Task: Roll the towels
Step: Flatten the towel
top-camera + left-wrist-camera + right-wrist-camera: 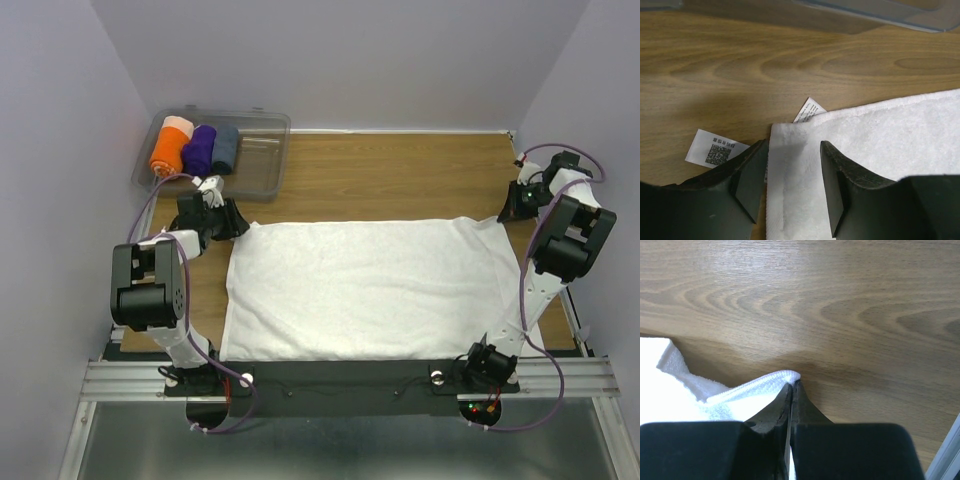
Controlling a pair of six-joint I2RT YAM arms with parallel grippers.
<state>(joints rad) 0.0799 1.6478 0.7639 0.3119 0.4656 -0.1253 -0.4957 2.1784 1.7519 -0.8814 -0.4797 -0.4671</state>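
White towel (pixel 365 290) lies flat on the wooden table (pixel 400 175). Right wrist view alone shows the right gripper (pixel 792 386) pinching its raised corner. Left wrist view shows the left gripper (pixel 793 150) spread astride the opposite corner, with a QR label (pixel 715 150) beside it.

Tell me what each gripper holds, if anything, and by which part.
The right gripper is shut on the white towel, pinching a fold at its far right corner. The left gripper holds nothing: its open jaws straddle the far left corner.
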